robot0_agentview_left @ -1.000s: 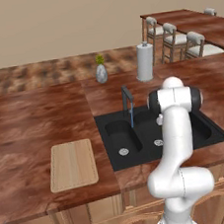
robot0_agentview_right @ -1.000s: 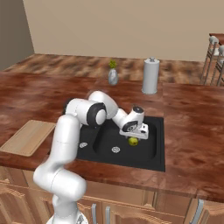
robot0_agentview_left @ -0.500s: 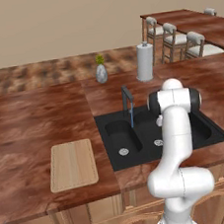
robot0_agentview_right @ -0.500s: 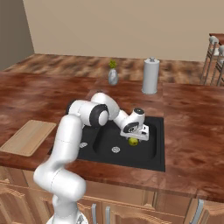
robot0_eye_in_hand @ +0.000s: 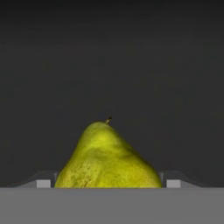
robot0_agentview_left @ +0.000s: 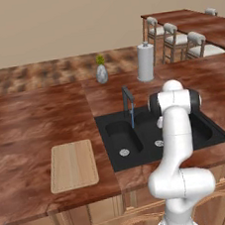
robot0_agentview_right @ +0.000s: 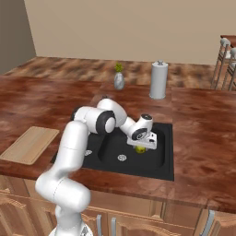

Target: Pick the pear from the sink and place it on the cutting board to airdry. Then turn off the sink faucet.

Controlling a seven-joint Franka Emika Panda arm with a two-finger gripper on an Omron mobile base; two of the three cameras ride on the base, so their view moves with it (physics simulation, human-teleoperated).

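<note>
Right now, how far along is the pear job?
Nothing is finished. In hand: the pincer is down in the wide basin of the sink, its fingertips either side of the pear; whether they grip it I cannot tell. Left: carry it to the bare cutting board, then shut off the sink faucet, water running.

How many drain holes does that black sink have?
2 show: one drain in the narrow basin of the sink, by the faucet's stream; another drain in the wide basin, partly behind the arm. Others may be hidden.
</note>
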